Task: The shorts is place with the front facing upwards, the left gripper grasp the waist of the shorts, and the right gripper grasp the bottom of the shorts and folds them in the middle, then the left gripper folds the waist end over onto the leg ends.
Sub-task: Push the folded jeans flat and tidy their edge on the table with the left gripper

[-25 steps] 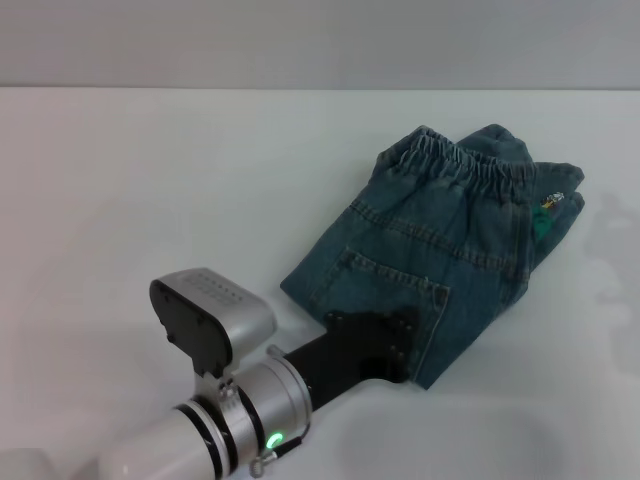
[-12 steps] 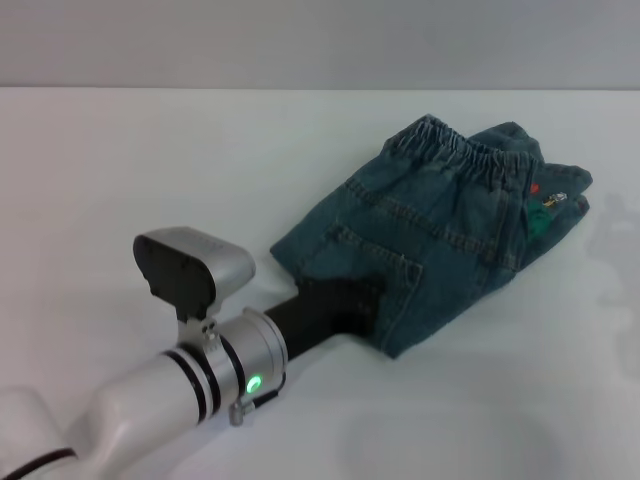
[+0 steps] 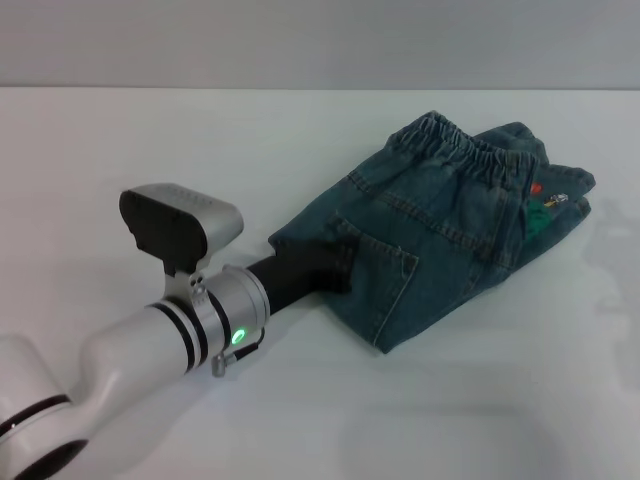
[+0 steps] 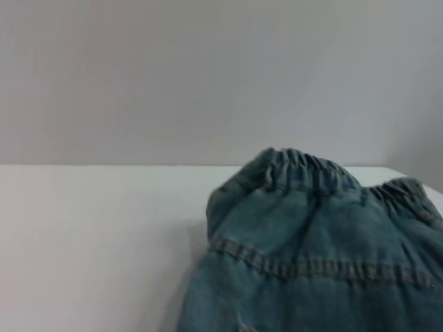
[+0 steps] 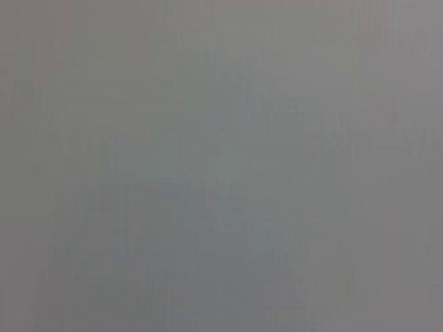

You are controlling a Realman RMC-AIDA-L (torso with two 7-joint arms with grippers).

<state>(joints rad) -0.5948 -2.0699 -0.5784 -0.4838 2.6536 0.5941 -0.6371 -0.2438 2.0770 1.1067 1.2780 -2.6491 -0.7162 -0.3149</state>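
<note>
L arm reaches fwd-right, low; left end effector point(image 3: 335, 268) tip hidden; R arm unseen.

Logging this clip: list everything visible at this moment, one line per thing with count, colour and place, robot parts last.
shorts: one, blue denim with elastic waistband, folded, lying right of centre on the table.
table: one, white, fills the workspace.
wall: one, grey, behind the table.
left gripper: one, black, at the near edge of the shorts, tips hidden in the fabric.
left arm: one, white and silver, green light lit, reaching in from the near left.
right gripper: not in view.
</note>
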